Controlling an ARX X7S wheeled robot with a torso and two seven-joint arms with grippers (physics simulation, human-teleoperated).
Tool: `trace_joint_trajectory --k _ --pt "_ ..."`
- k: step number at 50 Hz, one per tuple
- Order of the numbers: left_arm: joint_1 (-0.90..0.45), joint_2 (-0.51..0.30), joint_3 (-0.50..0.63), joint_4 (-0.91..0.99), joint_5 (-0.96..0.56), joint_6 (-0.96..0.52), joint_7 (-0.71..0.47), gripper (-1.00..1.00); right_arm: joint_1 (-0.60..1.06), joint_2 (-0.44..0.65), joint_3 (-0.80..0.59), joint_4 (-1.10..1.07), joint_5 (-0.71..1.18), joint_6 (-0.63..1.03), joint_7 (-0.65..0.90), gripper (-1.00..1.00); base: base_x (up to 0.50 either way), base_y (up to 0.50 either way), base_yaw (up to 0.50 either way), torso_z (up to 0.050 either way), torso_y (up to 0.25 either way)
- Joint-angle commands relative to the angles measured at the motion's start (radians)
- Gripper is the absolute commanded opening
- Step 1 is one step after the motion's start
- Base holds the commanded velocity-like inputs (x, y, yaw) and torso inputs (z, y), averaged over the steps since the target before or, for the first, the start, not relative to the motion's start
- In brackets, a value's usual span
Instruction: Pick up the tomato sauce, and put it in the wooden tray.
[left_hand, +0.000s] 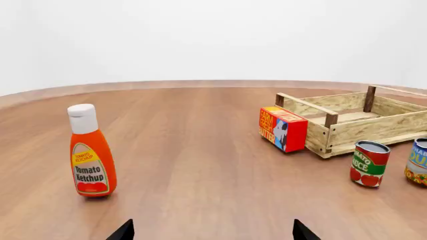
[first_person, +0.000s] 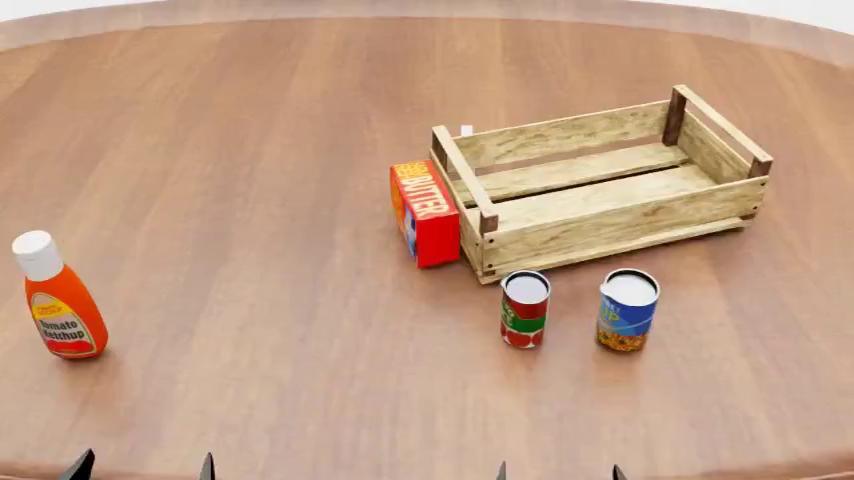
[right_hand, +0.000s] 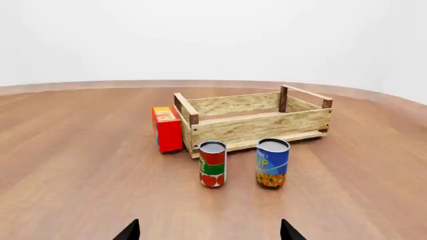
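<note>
- Three views, head first: sauce can (first_person: 525, 309) upright on table (first_person: 267, 150), just in front of crate (first_person: 599, 188), apart from it; blue can (first_person: 626, 309) beside it on the right; butter box (first_person: 424, 213) against crate's left end; ketchup (first_person: 58, 298) far left. Tips of left gripper (first_person: 143, 466) and right gripper (first_person: 558, 471) at bottom edge, each pair spread, empty.
- Left wrist: ketchup (left_hand: 91, 152) upright, near; sauce can (left_hand: 369, 163) off to one side by crate (left_hand: 351, 120) and butter box (left_hand: 283, 128); blue can (left_hand: 417, 162) cut by edge. Left gripper (left_hand: 212, 231) parted, holding nothing.
- Right wrist: sauce can (right_hand: 213, 163) and blue can (right_hand: 272, 162) side by side, ahead of crate (right_hand: 253, 118); butter box (right_hand: 167, 128) at crate's end. Right gripper (right_hand: 209, 230) spread wide, empty, well short of cans.
</note>
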Motion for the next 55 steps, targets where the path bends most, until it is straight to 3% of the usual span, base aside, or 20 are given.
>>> trace_joint_trajectory --k 1,20,27,34,55 --pt "0.000 -0.010 0.011 0.000 0.000 0.000 -0.011 1.00 0.000 0.009 -0.013 0.000 0.009 0.000 0.013 1.00 0.00 0.00 0.00 0.000 0.000" --pt "-0.001 -0.059 0.069 -0.004 -0.066 0.004 -0.054 1.00 0.004 0.056 -0.061 -0.038 0.091 0.080 0.070 1.00 0.00 0.00 0.00 0.000 0.000" --pt "-0.012 -0.080 0.097 0.016 -0.065 -0.094 -0.056 1.00 0.007 0.066 -0.070 -0.041 0.106 0.088 0.082 1.00 0.00 0.00 0.00 0.000 0.000" --pt "-0.004 -0.078 0.086 0.008 -0.090 -0.017 -0.070 1.00 0.010 0.075 -0.081 -0.038 0.113 0.086 0.094 1.00 0.00 0.00 0.00 0.000 0.000" --pt "-0.013 -0.100 0.115 -0.006 -0.107 -0.007 -0.100 1.00 0.016 0.103 -0.116 -0.035 0.140 0.080 0.104 1.00 0.07 0.00 0.00 0.000 0.000"
